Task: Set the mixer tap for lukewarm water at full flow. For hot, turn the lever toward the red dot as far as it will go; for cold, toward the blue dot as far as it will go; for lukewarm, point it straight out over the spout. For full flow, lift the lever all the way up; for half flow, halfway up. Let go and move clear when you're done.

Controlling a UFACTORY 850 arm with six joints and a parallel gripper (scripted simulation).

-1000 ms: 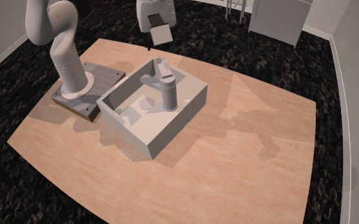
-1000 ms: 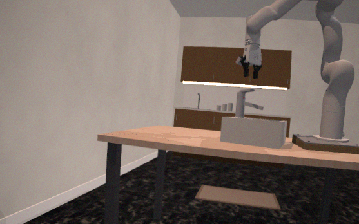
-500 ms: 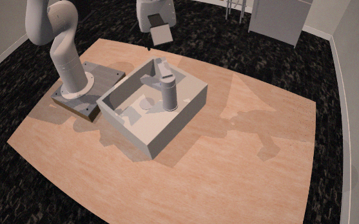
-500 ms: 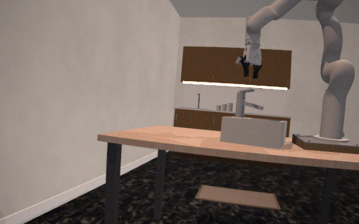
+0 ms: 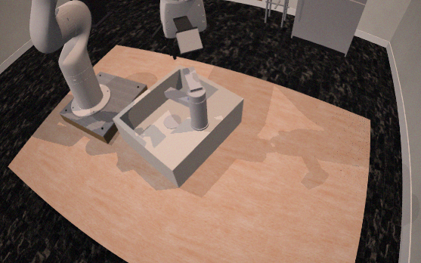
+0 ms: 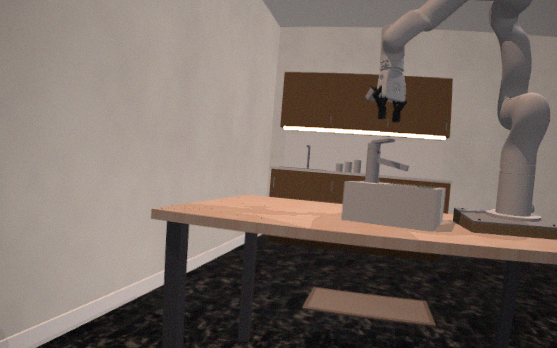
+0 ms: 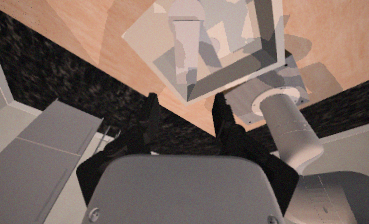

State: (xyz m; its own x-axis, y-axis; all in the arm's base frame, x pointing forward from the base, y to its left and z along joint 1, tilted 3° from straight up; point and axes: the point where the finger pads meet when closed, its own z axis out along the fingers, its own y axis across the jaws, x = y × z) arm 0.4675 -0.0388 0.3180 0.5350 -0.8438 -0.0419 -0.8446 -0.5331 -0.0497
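Note:
The grey mixer tap (image 5: pixel 199 110) (image 6: pixel 372 165) (image 7: pixel 186 37) stands upright in the pale sink block (image 5: pixel 188 159) (image 6: pixel 391 206) (image 7: pixel 226 75) on the wooden table (image 5: pixel 279 181) (image 6: pixel 249 212). Its spout (image 5: pixel 176 96) (image 6: pixel 395 164) reaches out over the basin. The lever (image 5: pixel 192 80) (image 6: pixel 381 142) sits on top of the tap, low, pointing toward the basin side. No red dot shows on the tap body. My gripper (image 6: pixel 389 111) (image 7: pixel 186 102) hangs high above the tap, open and empty. In the top view only its white housing (image 5: pixel 182 17) and a black fingertip show.
My arm's base plate (image 5: pixel 122 92) (image 6: pixel 509 227) sits right beside the sink block. The arm column (image 5: pixel 82 83) (image 6: pixel 516 165) rises from it. A white cabinet (image 5: pixel 326 23) stands past the table. A brown mat (image 6: pixel 369 305) lies on the floor below.

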